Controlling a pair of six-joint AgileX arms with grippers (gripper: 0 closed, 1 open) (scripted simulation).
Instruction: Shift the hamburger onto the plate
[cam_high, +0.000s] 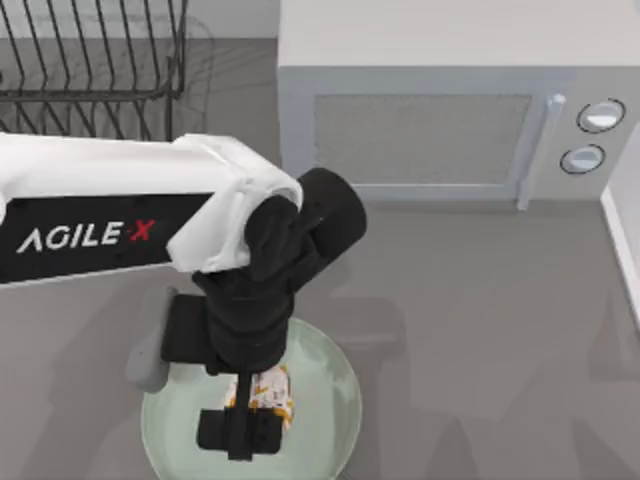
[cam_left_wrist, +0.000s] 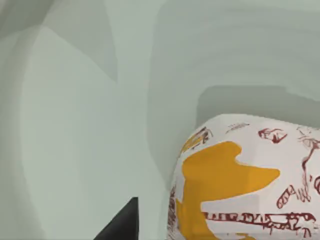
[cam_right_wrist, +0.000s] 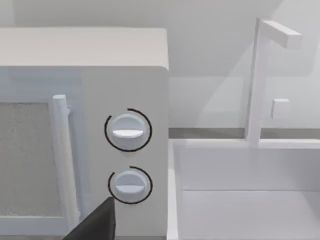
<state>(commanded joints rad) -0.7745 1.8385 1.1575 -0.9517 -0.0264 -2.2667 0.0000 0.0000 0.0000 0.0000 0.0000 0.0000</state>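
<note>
One hamburger (cam_high: 268, 390), a small lump in white wrapping with orange patches and dark red print, sits over the middle of the plate (cam_high: 330, 400), a wide pale mint-green round near the table's front edge, left of centre. From above, the left gripper (cam_high: 243, 425) reaches down over it, its black body covering most of the wrapping, so whether its fingers pinch the hamburger or stand apart from it I cannot tell. In the left wrist view the hamburger (cam_left_wrist: 240, 185) fills the near corner against the plate's glossy surface (cam_left_wrist: 75, 125), with one dark fingertip (cam_left_wrist: 122, 225) showing just beside it, apart from the wrapping. The left arm stretches in from the table's left side. Behind the plate stands a microwave (cam_high: 420, 120) with two round dials, and a wire dish rack (cam_high: 90, 60) occupies the far left corner. The right wrist view looks at the microwave's dials (cam_right_wrist: 127, 131) and a white sink (cam_right_wrist: 240, 200) with its faucet (cam_right_wrist: 260, 75) beside it.
</note>
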